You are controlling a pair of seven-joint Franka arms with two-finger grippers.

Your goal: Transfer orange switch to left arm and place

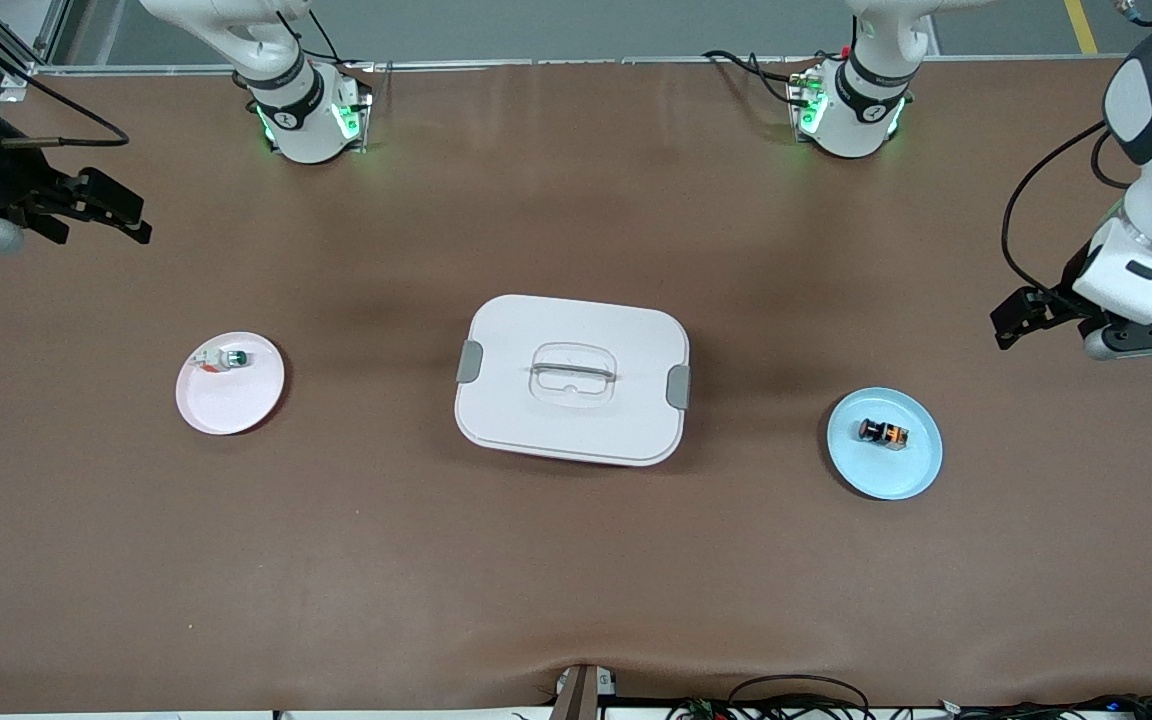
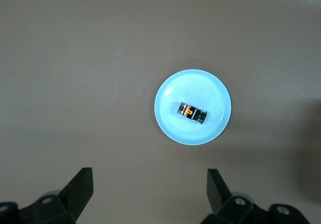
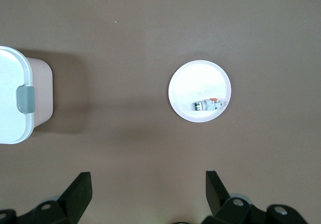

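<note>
The orange switch (image 1: 883, 433), a tiny black block with an amber face, lies on a glossy round blue plate (image 1: 911, 475) toward the left arm's end of the matte brown desk (image 1: 576, 580). The smooth white rounded box (image 1: 572, 378) sits mid-desk. The left gripper (image 2: 149, 189) and the right gripper (image 3: 148, 190) hang over bare desk, fingers spread and empty.

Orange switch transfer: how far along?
Transfer done. The orange switch lies on the blue plate at the left arm's end, with the box between it and the pink plate. Both pincers are open and empty, left pincer above the blue plate, right pincer near the pink one. Pickup, handover and placement are all done.
</note>
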